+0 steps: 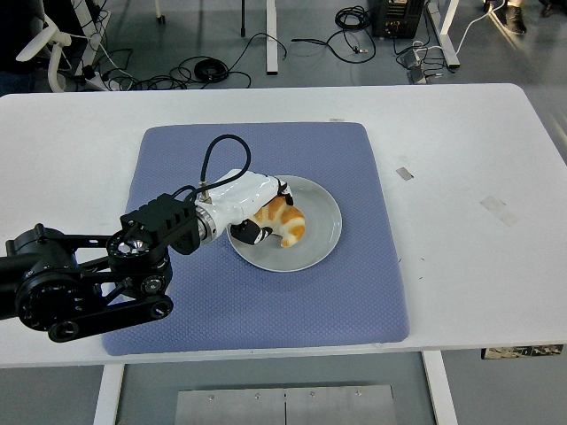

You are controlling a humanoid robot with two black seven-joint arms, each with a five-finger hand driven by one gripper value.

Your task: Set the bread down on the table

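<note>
Golden croissant (pixel 288 221) on plate (pixel 321 237), left hand (pixel 257 204) apparently gripping it.

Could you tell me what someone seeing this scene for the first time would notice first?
Most likely the left hand, white with black fingers, closed around a golden croissant on the grey plate in the middle of the blue mat. Next, the bulky black arm reaching in from the left over the white table.
</note>
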